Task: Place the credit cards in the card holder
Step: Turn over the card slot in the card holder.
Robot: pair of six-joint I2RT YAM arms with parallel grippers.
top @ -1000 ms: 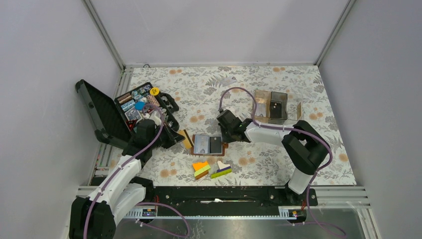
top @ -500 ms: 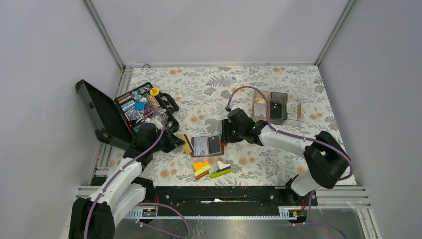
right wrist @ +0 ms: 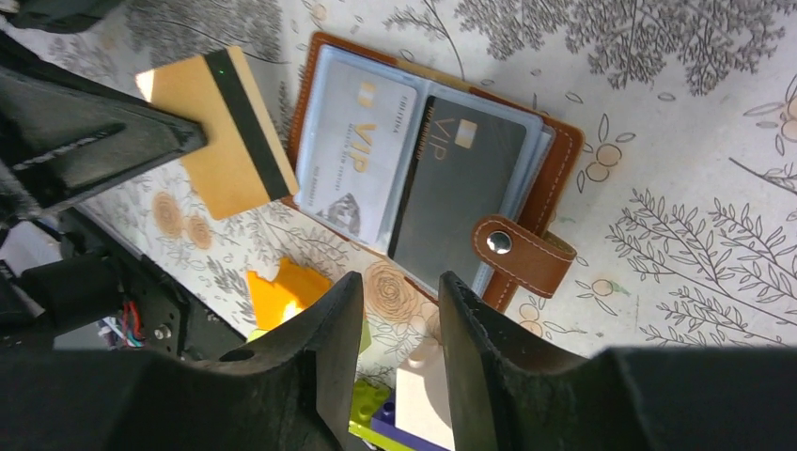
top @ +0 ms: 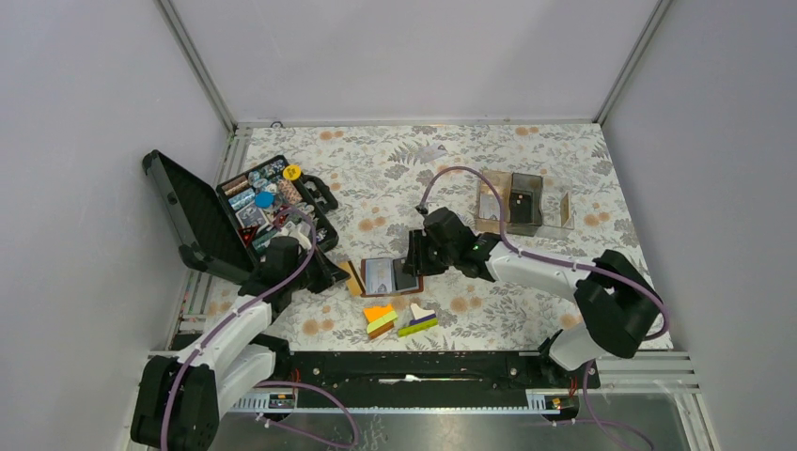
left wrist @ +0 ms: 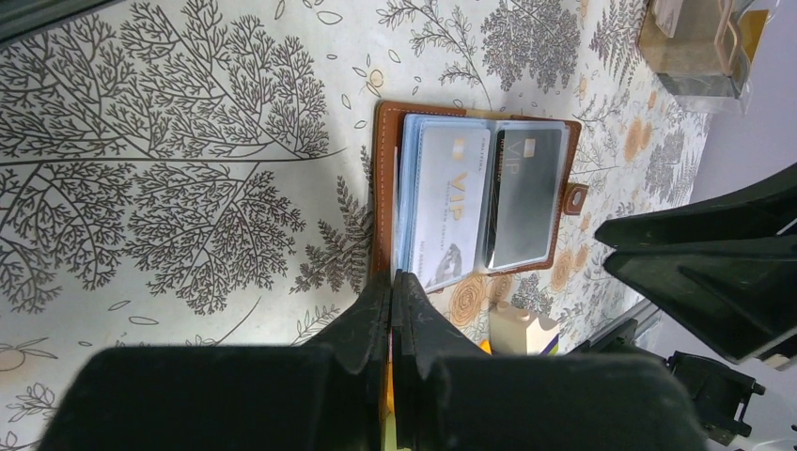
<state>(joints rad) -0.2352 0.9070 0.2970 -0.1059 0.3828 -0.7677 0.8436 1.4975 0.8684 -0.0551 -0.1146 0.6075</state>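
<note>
The brown leather card holder [top: 392,275] lies open on the floral tablecloth, with a grey card [right wrist: 352,150] and a dark card [right wrist: 461,188] in its clear sleeves. The same holder [left wrist: 383,188] shows in the left wrist view with the grey card [left wrist: 451,207] and the dark card [left wrist: 522,197]. My left gripper [top: 335,272] [left wrist: 391,277] is shut on a tan card [right wrist: 226,132] with a black stripe, held just left of the holder. My right gripper [top: 414,256] [right wrist: 399,282] is open above the holder's right side near the snap tab [right wrist: 522,254], with nothing between its fingers.
Orange, green, purple and cream blocks [top: 399,318] lie just in front of the holder. An open black tool case [top: 235,211] stands at the back left. Clear and brown compartment boxes [top: 512,202] sit at the back right.
The right gripper's jaws have gone from nearly shut to open, and that arm's elbow has swung out to the right. The left gripper with the tan card has moved down.
</note>
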